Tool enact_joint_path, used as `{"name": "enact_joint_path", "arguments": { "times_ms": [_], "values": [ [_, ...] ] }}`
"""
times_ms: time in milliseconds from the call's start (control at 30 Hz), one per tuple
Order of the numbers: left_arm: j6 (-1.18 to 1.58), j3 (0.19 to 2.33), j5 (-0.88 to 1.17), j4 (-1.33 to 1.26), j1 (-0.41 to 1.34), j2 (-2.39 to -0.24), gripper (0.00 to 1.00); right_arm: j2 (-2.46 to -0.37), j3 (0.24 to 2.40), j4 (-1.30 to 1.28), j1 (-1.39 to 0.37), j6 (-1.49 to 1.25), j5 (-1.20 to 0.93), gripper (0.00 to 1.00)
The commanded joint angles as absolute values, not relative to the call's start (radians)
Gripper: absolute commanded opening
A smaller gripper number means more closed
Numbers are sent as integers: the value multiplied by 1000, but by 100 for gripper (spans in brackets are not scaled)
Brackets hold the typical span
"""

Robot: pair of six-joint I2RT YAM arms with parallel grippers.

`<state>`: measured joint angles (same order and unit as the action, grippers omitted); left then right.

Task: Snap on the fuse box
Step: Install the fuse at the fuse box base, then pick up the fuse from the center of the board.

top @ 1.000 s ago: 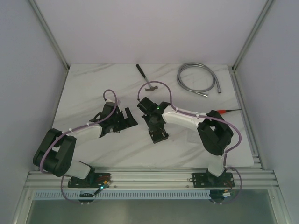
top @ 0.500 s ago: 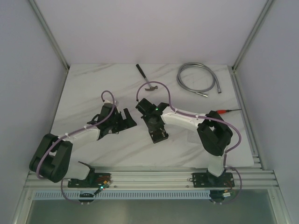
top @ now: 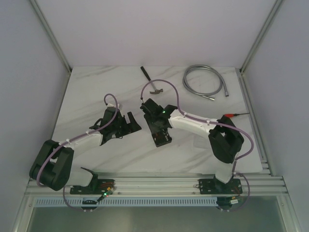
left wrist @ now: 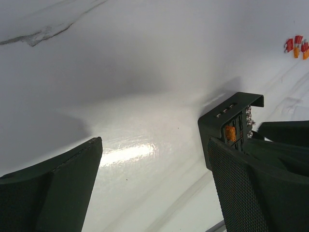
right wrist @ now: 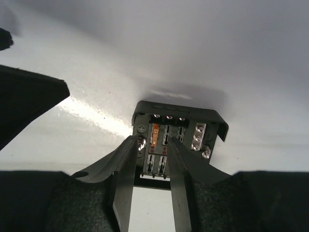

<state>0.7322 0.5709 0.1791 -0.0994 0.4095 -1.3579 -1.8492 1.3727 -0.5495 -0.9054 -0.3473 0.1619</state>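
The fuse box [top: 163,139] is a small black square box lying open-side up on the white marble table [top: 96,92]. My right gripper [top: 158,129] hangs directly over it. In the right wrist view the fuse box [right wrist: 186,126] shows its slots, with one orange fuse [right wrist: 155,134] seated in the left slot. My right gripper [right wrist: 154,141] stands partly open above that slot, with nothing between its fingers. My left gripper [top: 131,121] is to the left of the box. It is wide open and empty [left wrist: 154,145], and one corner of the fuse box [left wrist: 231,122] shows behind its right finger.
A hammer [top: 151,82] and a coiled metal hose [top: 204,81] lie at the back of the table. A red-handled screwdriver [top: 233,115] lies at the right. Several loose red-orange fuses [left wrist: 297,47] lie beyond the box.
My right gripper's jaws have parted from shut and now stand above the seated orange fuse. The right wrist shifted slightly left. The left arm has barely moved.
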Motion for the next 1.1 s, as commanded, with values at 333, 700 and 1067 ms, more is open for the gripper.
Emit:
{"name": "enact_joint_path", "arguments": {
  "times_ms": [333, 700, 1067],
  "values": [
    [737, 567, 201, -75, 406, -1357, 100, -1608, 1115, -451, -667, -325, 282, 55],
    [740, 578, 204, -73, 406, -1376, 100, -1651, 1036, -298, -413, -232, 201, 56],
    [742, 587, 203, -73, 407, -1400, 100, -1734, 1055, -271, -372, -279, 304, 44]
  ]
}}
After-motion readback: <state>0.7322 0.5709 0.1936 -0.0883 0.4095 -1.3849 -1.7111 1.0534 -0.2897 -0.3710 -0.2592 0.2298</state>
